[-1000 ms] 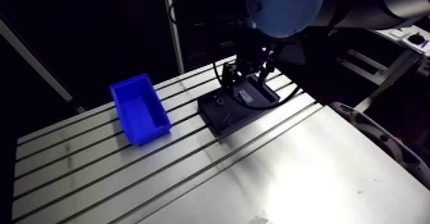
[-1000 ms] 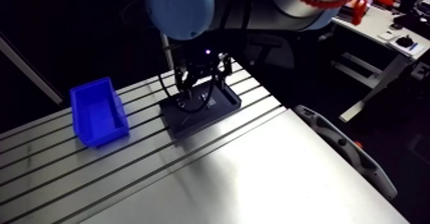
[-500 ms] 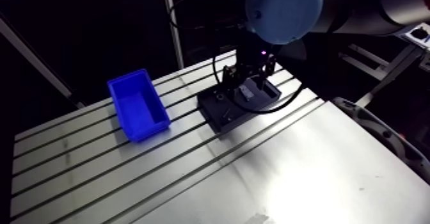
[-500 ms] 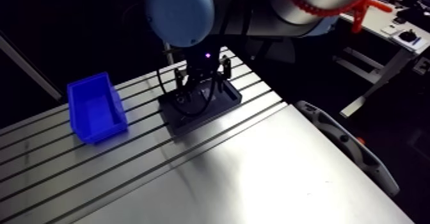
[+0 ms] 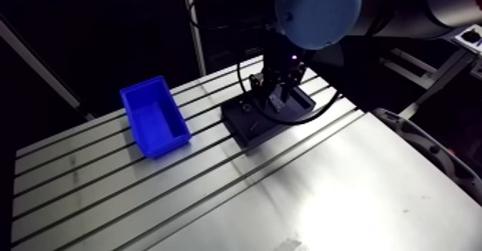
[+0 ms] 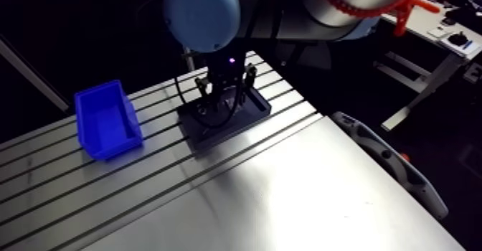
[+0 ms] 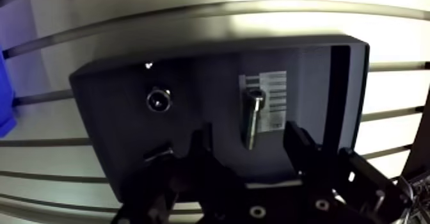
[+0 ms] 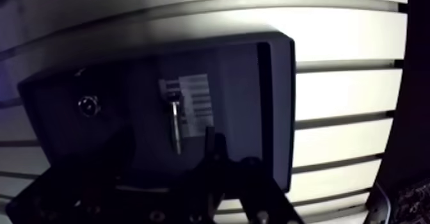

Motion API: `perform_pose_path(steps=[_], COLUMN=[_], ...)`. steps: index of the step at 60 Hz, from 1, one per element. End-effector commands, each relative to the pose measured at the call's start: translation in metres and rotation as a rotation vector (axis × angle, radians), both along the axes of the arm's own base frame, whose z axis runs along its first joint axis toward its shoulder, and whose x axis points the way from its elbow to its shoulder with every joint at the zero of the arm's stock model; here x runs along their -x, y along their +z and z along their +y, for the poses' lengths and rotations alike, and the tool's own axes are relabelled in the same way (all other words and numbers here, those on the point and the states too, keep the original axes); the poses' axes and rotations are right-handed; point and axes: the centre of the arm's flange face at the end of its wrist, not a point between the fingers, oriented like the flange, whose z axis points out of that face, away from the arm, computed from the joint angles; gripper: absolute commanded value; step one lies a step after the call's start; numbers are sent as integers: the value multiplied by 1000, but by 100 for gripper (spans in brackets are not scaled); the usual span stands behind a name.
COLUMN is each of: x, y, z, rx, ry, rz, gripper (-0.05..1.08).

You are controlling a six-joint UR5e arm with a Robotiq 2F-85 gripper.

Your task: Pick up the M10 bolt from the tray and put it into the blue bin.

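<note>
One shiny cylindrical M10 bolt [image 7: 253, 114] lies on a white label [image 7: 276, 98] in the matte black tray [image 7: 109, 130], between the widely parted fingers [image 7: 299, 143] of the end effector [image 7: 249, 134]; the tray's near rim is hidden behind them.

tray [image 7: 349, 92] wall just beside hand [image 7: 249, 134] | round part [image 7: 157, 100] well aside | table [image 5: 215, 175] toward blue bin [image 5: 168, 145] looks unobstructed

Overall: dim arm view.
Glare: bright patch on the table's [image 5: 93, 189] near side; metal washed out beyond the tray [image 7: 102, 105].
Shadow: tray floor dark; gripper [image 7: 251, 143] in silhouette.
Distortion: wrist view bows the table slots.
</note>
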Motion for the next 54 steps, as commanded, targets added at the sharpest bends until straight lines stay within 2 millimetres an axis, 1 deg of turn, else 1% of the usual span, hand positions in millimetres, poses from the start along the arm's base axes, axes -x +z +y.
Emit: perform_pose_path(steps=[1,3,12,19,29,32,40,54], x=[1,1,1,1,2,2,2,2], y=[-3,-4,-3,-3,-1,-1,-2,-3], z=[1,2,5,7,7,7,7,6], rx=[3,4,3,3,0,0,1,2], ry=[-1,-3,-8,-9,-9,-9,-9,-8], rz=[-1,-3,0,0,3,4,3,1], gripper=[43,47,50,56,57,60,62,63])
